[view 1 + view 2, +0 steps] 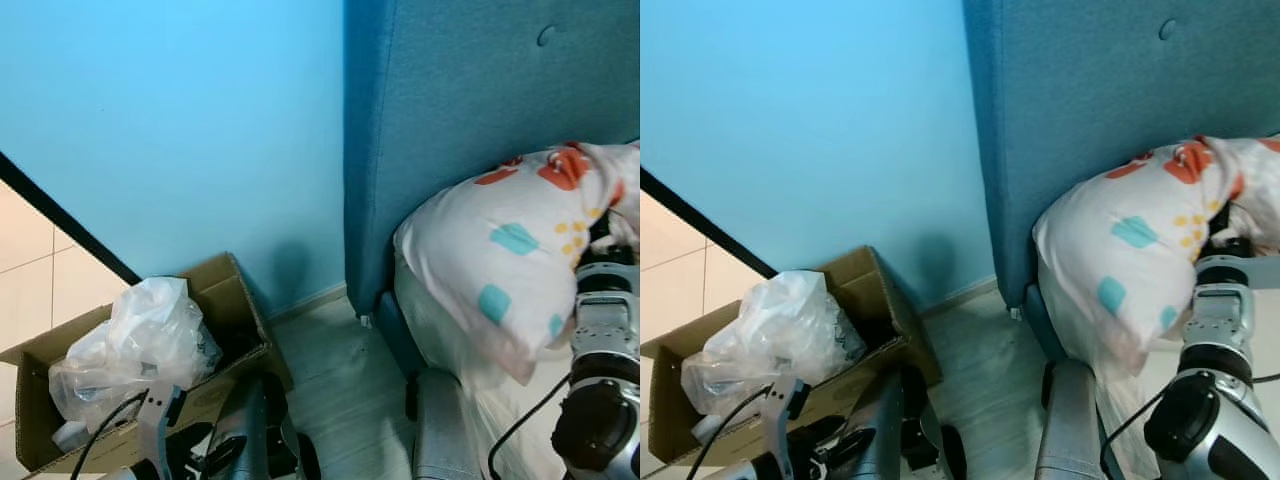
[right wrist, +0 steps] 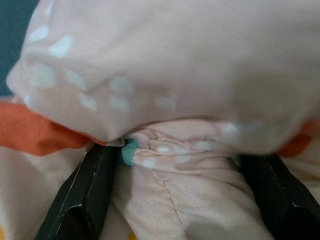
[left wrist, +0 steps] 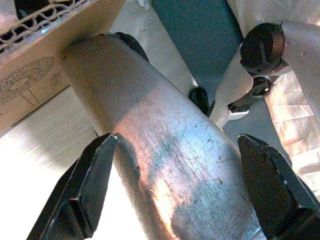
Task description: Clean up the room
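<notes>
A white pillow (image 1: pixel 500 270) with orange, teal and yellow patches leans on the bed against the blue padded headboard (image 1: pixel 470 110) at the right. My right arm reaches up to its right end. There my right gripper (image 2: pixel 175 165) is pressed into the pillow (image 2: pixel 170 75), its fingers (image 2: pixel 85 195) wide apart with a bunched fold of pillow fabric between them. My left gripper (image 3: pixel 175 165) hangs low and open beside my own silver leg (image 3: pixel 165 140), close to a cardboard box (image 3: pixel 30 75).
An open cardboard box (image 1: pixel 235 290) holding a crumpled clear plastic bag (image 1: pixel 140 345) stands on the pale wood floor (image 1: pixel 345 370) at the lower left, by the blue wall. The bed's white side (image 1: pixel 440 330) drops to the floor right of the gap.
</notes>
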{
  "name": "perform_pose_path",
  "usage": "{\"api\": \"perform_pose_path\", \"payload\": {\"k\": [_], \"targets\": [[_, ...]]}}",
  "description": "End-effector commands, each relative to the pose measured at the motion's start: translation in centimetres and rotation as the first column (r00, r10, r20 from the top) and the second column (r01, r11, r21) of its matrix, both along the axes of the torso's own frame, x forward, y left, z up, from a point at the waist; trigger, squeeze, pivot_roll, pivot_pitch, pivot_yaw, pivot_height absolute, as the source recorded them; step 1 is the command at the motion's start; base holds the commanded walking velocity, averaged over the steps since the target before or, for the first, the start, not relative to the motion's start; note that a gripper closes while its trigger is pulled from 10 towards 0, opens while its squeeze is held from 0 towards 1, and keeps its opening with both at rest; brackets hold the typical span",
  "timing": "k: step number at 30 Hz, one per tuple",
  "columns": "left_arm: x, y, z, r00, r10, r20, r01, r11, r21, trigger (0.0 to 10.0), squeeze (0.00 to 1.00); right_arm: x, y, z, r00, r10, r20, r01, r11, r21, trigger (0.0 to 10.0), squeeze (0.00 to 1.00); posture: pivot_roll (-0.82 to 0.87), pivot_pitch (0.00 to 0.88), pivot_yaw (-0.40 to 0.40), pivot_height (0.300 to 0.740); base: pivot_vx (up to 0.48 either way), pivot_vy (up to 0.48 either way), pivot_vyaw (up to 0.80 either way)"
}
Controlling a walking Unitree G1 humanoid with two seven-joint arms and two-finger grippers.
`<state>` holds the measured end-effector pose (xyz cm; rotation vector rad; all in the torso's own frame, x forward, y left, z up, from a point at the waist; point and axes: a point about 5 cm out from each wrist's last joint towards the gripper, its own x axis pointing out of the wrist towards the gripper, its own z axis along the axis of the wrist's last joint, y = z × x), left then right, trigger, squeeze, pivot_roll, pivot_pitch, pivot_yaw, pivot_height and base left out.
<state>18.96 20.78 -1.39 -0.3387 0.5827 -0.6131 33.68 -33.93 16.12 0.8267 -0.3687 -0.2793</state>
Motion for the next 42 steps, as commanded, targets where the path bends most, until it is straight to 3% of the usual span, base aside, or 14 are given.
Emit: {"api": "perform_pose_path", "payload": {"k": [1,9,12,13,16,17,18,19,24,27,30,39,41,42], "targets": [[-1.0,0.2,-0.6,0.999,0.003,-0.052,-0.003,1.000,0.010,10.0,0.00,0.9,3.3,-2.5,0.980,0.165,-0.111,-0.168,0.986,-0.013,10.0,0.00,0.25,0.375,0.148,0.561,0.000,0.000,0.00],[-0.9,-0.3,-0.6,0.998,0.007,-0.057,-0.007,1.000,0.002,10.0,0.00,-0.6,1.1,-3.8,0.974,0.053,-0.219,-0.064,0.997,-0.043,10.0,0.00,0.24,0.362,0.136,0.561,0.000,0.000,0.00],[-0.6,-1.1,-0.5,0.998,0.005,-0.056,-0.006,1.000,-0.014,10.0,0.00,-3.8,-3.1,-4.5,0.926,-0.197,-0.323,0.152,0.975,-0.161,10.0,0.00,0.23,0.351,0.132,0.561,0.000,0.000,0.00],[-0.6,-1.1,-0.5,0.998,0.005,-0.056,-0.006,1.000,-0.014,10.0,0.00,-3.8,-3.1,-4.5,0.926,-0.197,-0.323,0.152,0.975,-0.161,10.0,0.00,0.23,0.351,0.132,0.561,0.000,0.000,0.00],[-0.2,-1.4,-0.5,0.998,0.005,-0.055,-0.007,1.000,-0.023,10.0,0.00,-7.1,-7.0,-3.8,0.852,-0.398,-0.341,0.331,0.913,-0.239,10.0,0.00,0.22,0.342,0.131,0.561,0.000,0.000,0.00],[-0.2,-1.4,-0.5,0.998,0.005,-0.055,-0.007,1.000,-0.023,10.0,0.00,-7.1,-7.0,-3.8,0.852,-0.398,-0.341,0.331,0.913,-0.239,10.0,0.00,0.22,0.342,0.131,0.561,0.000,0.000,0.00],[-0.1,-1.6,-0.5,0.999,0.005,-0.054,-0.006,1.000,-0.026,10.0,0.00,-8.7,-8.8,-3.2,0.810,-0.481,-0.335,0.405,0.873,-0.272,10.0,0.00,0.21,0.334,0.133,0.561,0.000,0.000,0.00],[-0.1,-1.6,-0.5,0.999,0.005,-0.054,-0.006,1.000,-0.026,10.0,0.00,-8.7,-8.8,-3.2,0.810,-0.481,-0.335,0.405,0.873,-0.272,10.0,0.00,0.21,0.334,0.133,0.561,0.000,0.000,0.00],[0.4,-1.7,-0.5,0.998,0.009,-0.056,-0.011,0.999,-0.033,10.0,0.00,-11.9,-12.1,-0.8,0.713,-0.635,-0.297,0.525,0.765,-0.372,10.0,0.00,0.20,0.319,0.134,0.561,0.000,0.000,0.00],[0.5,-1.8,-0.5,0.998,0.009,-0.056,-0.011,0.999,-0.035,10.0,0.00,-12.2,-12.7,-0.1,0.699,-0.653,-0.291,0.528,0.746,-0.406,10.0,0.00,0.19,0.312,0.135,0.561,0.000,0.000,0.00],[0.7,-2.0,-0.5,0.998,0.010,-0.058,-0.012,0.999,-0.038,10.0,0.00,-12.8,-13.4,0.9,0.648,-0.696,-0.309,0.506,0.697,-0.508,10.0,0.00,0.19,0.307,0.131,0.561,0.000,0.000,0.00],[0.9,-2.3,-0.6,0.998,0.011,-0.058,-0.014,0.999,-0.043,10.0,0.00,-12.6,-13.5,1.2,0.605,-0.719,-0.342,0.425,0.655,-0.624,10.0,0.00,0.18,0.305,0.129,0.561,0.000,0.000,0.00],[1.0,-2.3,-0.6,0.998,0.011,-0.059,-0.014,0.999,-0.045,10.0,0.00,-13.1,-13.8,1.0,0.536,-0.764,-0.359,0.444,0.617,-0.650,10.0,0.00,0.18,0.302,0.130,0.561,0.000,0.000,0.00],[1.0,-2.3,-0.6,0.998,0.011,-0.059,-0.014,0.999,-0.045,10.0,0.00,-13.1,-13.8,1.0,0.536,-0.764,-0.359,0.444,0.617,-0.650,10.0,0.00,0.18,0.302,0.130,0.561,0.000,0.000,0.00]]}}
